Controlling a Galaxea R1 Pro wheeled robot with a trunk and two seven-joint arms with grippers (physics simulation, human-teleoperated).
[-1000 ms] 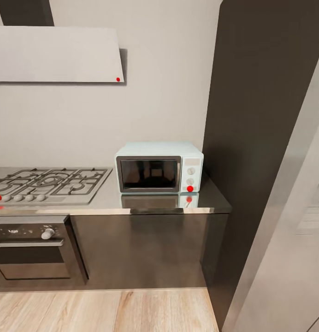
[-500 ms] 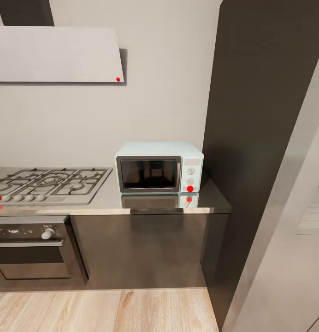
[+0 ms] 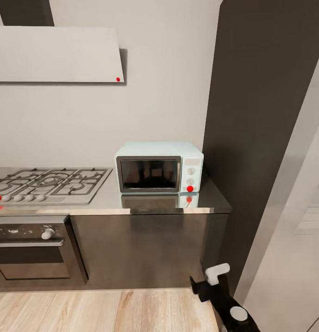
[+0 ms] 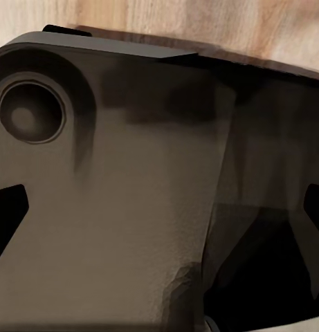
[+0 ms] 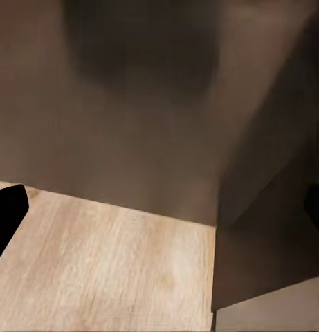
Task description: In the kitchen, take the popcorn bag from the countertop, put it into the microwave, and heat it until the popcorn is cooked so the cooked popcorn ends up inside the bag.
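The pale mint-blue microwave point(image 3: 159, 167) stands on the glossy grey countertop point(image 3: 150, 203) with its dark glass door closed, a red dot on its side panel. The popcorn bag and popcorn are out of view. My right arm point(image 3: 222, 297) rises at the head view's lower right, below the counter's edge. In the right wrist view the right gripper point(image 5: 159, 221) is open over the wood floor and dark cabinet front, holding nothing. In the left wrist view the left gripper point(image 4: 159, 228) is open too, facing my own dark body.
A gas hob point(image 3: 49, 182) with black grates lies left of the microwave, above a built-in oven point(image 3: 32, 249). A range hood point(image 3: 56, 54) hangs on the wall. A tall dark cabinet point(image 3: 265, 138) stands right of the counter. Wood floor point(image 3: 104, 311) lies in front.
My right arm has come up into the head view's lower right corner. The microwave, counter and camera view have not shifted.
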